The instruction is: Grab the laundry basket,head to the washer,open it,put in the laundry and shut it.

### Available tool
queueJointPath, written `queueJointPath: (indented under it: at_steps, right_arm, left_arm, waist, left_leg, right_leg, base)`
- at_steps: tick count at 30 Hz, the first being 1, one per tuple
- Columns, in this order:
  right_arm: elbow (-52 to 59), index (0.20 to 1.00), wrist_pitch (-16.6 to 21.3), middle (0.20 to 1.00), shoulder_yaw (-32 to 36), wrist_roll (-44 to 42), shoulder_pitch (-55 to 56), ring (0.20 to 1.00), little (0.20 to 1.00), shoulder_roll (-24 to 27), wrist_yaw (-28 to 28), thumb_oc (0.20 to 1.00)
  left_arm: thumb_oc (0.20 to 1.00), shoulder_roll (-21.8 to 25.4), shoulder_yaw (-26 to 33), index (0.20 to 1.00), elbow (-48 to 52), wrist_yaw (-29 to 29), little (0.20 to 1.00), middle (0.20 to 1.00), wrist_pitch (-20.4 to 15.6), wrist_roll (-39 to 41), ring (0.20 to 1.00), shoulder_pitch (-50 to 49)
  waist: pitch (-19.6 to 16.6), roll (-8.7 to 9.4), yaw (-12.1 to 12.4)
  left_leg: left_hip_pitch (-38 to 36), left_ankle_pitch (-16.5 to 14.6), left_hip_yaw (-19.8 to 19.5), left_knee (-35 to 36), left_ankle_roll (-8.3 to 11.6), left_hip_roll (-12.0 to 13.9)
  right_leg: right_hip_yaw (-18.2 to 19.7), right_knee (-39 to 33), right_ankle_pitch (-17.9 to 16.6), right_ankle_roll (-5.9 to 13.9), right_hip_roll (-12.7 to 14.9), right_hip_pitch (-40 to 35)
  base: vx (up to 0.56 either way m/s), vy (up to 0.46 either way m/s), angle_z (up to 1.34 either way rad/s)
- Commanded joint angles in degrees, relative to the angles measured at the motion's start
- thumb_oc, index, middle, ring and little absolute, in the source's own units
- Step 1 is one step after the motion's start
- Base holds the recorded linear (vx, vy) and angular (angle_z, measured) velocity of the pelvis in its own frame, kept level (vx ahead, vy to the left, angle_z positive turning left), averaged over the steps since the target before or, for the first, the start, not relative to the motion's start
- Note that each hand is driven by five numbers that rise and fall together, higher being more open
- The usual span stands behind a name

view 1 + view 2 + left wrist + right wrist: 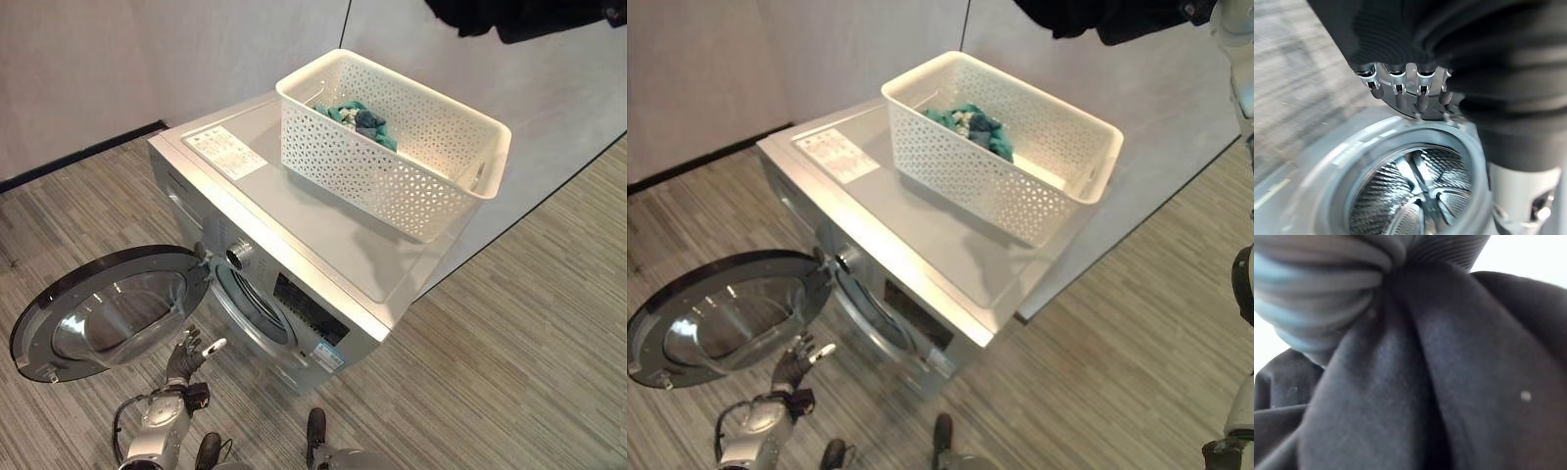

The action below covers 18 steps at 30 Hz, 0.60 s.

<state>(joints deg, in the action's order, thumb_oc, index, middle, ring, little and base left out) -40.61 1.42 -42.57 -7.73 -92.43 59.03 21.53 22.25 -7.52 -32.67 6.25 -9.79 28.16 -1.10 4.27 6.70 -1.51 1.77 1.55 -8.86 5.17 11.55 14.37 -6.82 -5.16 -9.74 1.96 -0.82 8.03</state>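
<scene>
— Where's the basket (392, 147)?
— Upper centre, on top of the washer (294, 225), teal laundry (358, 119) inside. The door (103, 308) hangs open, lower left.
— Hands?
— Left hand (191, 352), fingers straight, by the door. Right hand's fingers: closed, gripping dark cloth (1425, 382).

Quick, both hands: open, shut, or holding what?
Left hand: open, fingers relaxed, holding nothing, by the open washer door.
Right hand: closed, holding the dark garment, which covers its wrist view and hangs at the top of the eye views.
</scene>
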Motion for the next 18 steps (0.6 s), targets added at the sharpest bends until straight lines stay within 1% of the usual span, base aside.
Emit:
queueJointPath:
  at_steps: [1, 5, 6, 7, 8, 9, 10, 11, 13, 15, 16, 17, 18]
  right_arm:
    - [0.2, 0.2, 0.6, 0.2, 4.1, 3.1, -5.1, 0.2, 0.2, 3.5, 4.9, 0.2]
    - [4.3, 0.2, 0.4, 0.2, 8.2, 5.4, -1.6, 0.2, 0.2, 5.4, 6.6, 0.2]
    - [5.9, 0.2, 0.5, 0.2, 11.2, 5.6, 0.9, 0.2, 0.2, 6.4, 7.6, 0.2]
    - [6.0, 0.2, 0.5, 0.2, 11.5, 5.6, 1.2, 0.2, 0.2, 6.4, 7.6, 0.2]
    - [9.5, 0.2, 0.7, 0.2, 15.2, 6.5, 5.5, 0.2, 0.2, 8.0, 7.7, 0.2]
    - [9.7, 0.2, 0.6, 0.2, 15.8, 6.6, 6.2, 0.2, 0.2, 8.0, 7.7, 0.2]
    - [11.0, 0.2, 0.7, 0.2, 17.2, 7.1, 8.0, 0.2, 0.2, 8.4, 7.9, 0.2]
    - [11.5, 0.2, 0.6, 0.2, 18.2, 7.2, 9.1, 0.2, 0.2, 8.4, 7.9, 0.2]
    - [15.6, 0.2, 0.2, 0.2, 22.7, 9.5, 13.9, 0.2, 0.2, 9.5, 8.4, 0.2]
    - [19.4, 0.2, -0.4, 0.2, 27.8, 12.1, 19.4, 0.2, 0.2, 9.1, 9.1, 0.2]
    - [20.0, 0.2, -0.6, 0.2, 29.2, 12.3, 20.8, 0.2, 0.2, 9.0, 9.0, 0.2]
    - [21.3, 0.2, -0.8, 0.2, 30.6, 13.2, 22.1, 0.2, 0.2, 8.2, 9.4, 0.2]
    - [23.1, 0.2, -1.3, 0.2, 32.5, 14.4, 24.0, 0.2, 0.2, 7.0, 9.7, 0.2]
  left_arm:
    - [1.0, 4.4, -1.7, 1.0, 0.6, 0.8, 1.0, 1.0, -2.7, -2.8, 1.0, 3.6]
    - [1.0, 4.1, -1.5, 1.0, 0.5, 0.7, 1.0, 1.0, -2.6, -4.1, 1.0, 3.2]
    - [1.0, 3.9, -1.3, 1.0, 0.0, 0.7, 1.0, 1.0, -2.6, -4.7, 1.0, 3.1]
    - [1.0, 4.0, -1.3, 1.0, 0.0, 0.7, 1.0, 1.0, -2.6, -4.7, 1.0, 3.1]
    - [1.0, 3.6, -0.5, 1.0, 0.7, 0.8, 1.0, 1.0, -2.8, -5.5, 1.0, 3.0]
    - [1.0, 3.8, -0.6, 1.0, 0.7, 0.8, 1.0, 1.0, -2.8, -5.5, 1.0, 3.0]
    - [1.0, 3.8, -0.4, 1.0, 1.5, 0.9, 1.0, 1.0, -2.9, -6.1, 1.0, 3.0]
    - [1.0, 4.1, -0.4, 1.0, 1.6, 0.9, 1.0, 1.0, -2.9, -6.2, 1.0, 2.9]
    - [1.0, 4.2, -0.1, 1.0, 5.3, 0.7, 1.0, 1.0, -3.2, -8.1, 1.0, 3.1]
    - [1.0, 4.4, 0.4, 1.0, 8.1, 0.7, 1.0, 1.0, -3.5, -8.5, 1.0, 3.4]
    - [1.0, 4.8, 0.3, 1.0, 8.2, 0.8, 1.0, 1.0, -3.5, -8.5, 1.0, 3.3]
    - [1.0, 4.7, 0.5, 1.0, 9.5, 0.8, 1.0, 1.0, -3.6, -8.4, 1.0, 3.8]
    - [1.0, 4.7, 0.7, 1.0, 10.3, 1.0, 1.0, 1.0, -3.6, -8.2, 1.0, 4.3]
  waist:
    - [-1.1, 1.77, -0.4]
    - [-1.7, 1.49, -0.9]
    - [-1.7, 1.49, -1.1]
    - [-1.7, 1.62, -0.9]
    - [-1.7, 1.17, -1.7]
    - [-1.7, 1.4, -1.5]
    - [-1.7, 1.09, -1.8]
    - [-1.7, 1.47, -1.7]
    - [-1.3, 0.78, -2.3]
    - [-0.7, 0.71, -2.7]
    - [-0.7, 1.17, -2.6]
    - [-0.1, 0.86, -2.8]
    - [1.0, 0.86, -3.2]
  left_leg:
    - [-4.5, -1.8, 5.4, -0.2, -2.36, 0.4]
    - [-6.0, -3.8, 6.6, -0.2, -3.49, -0.5]
    - [-6.8, -5.1, 7.5, -1.0, -4.11, -1.2]
    - [-6.8, -5.2, 7.6, -1.1, -4.14, -1.2]
    - [-7.2, -7.2, 8.5, -3.1, -5.08, -2.4]
    - [-7.2, -7.3, 8.6, -3.3, -5.11, -2.4]
    - [-7.4, -8.0, 9.0, -3.8, -5.35, -2.8]
    - [-7.4, -8.1, 9.1, -4.0, -5.4, -2.9]
    - [-7.1, -9.9, 9.2, -6.7, -6.34, -4.3]
    - [-6.5, -11.4, 9.2, -8.6, -7.38, -5.9]
    - [-6.4, -11.6, 9.2, -9.0, -7.48, -6.1]
    - [-6.1, -12.0, 9.3, -9.6, -8.0, -6.9]
    - [-5.6, -12.6, 9.5, -10.2, -8.87, -8.2]
  right_leg:
    - [1.7, 0.6, 8.5, 5.45, 5.5, -6.7]
    - [2.6, 0.8, 7.7, 6.08, 6.6, -6.9]
    - [3.5, 1.2, 7.2, 6.49, 7.3, -6.9]
    - [3.6, 1.2, 7.2, 6.51, 7.4, -6.9]
    - [5.0, 1.9, 6.4, 7.19, 8.6, -6.5]
    - [5.1, 1.9, 6.4, 7.22, 8.6, -6.5]
    - [5.4, 2.2, 6.1, 7.53, 9.2, -6.3]
    - [5.6, 2.2, 6.1, 7.58, 9.3, -6.3]
    - [6.0, 2.7, 5.4, 8.25, 11.1, -6.4]
    - [6.5, 3.3, 4.5, 9.03, 12.6, -5.9]
    - [6.6, 3.3, 4.5, 9.12, 12.7, -5.8]
    - [7.0, 3.8, 3.7, 9.5, 13.4, -5.2]
    - [7.8, 4.4, 1.9, 10.3, 14.3, -3.7]
  base:
    - [-0.01, 0.057, -0.01]
    - [-0.03, 0.099, -0.08]
    - [-0.06, 0.121, -0.23]
    - [-0.13, 0.249, -0.27]
    - [-0.09, 0.166, -0.21]
    - [-0.11, 0.224, -0.23]
    - [-0.03, 0.065, -0.28]
    - [-0.08, 0.174, -0.34]
    - [-0.1, 0.212, -0.22]
    - [-0.1, 0.181, -0.03]
    - [-0.11, 0.162, -0.09]
    - [-0.16, 0.162, -0.1]
    - [-0.25, 0.307, -0.13]
